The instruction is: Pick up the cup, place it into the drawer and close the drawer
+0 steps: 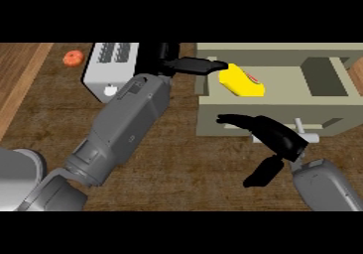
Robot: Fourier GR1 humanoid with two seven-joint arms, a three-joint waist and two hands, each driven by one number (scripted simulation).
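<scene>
- drawer unit (pixel 279 106) sits at right on the counter (pixel 184 158), its drawer (pixel 287 79) open
- cup (pixel 241 82) lies tilted in the drawer's left part, near the left wall
- left hand (pixel 186 65) is just left of the cup, fingers reaching to its far-left edge; contact unclear
- right hand (pixel 276 136) is near side of the drawer front, beside the handle (pixel 303 133)
- toaster (pixel 110 67) stands far left, behind the left forearm
- small round item (pixel 73 58) lies left of the toaster, far left
</scene>
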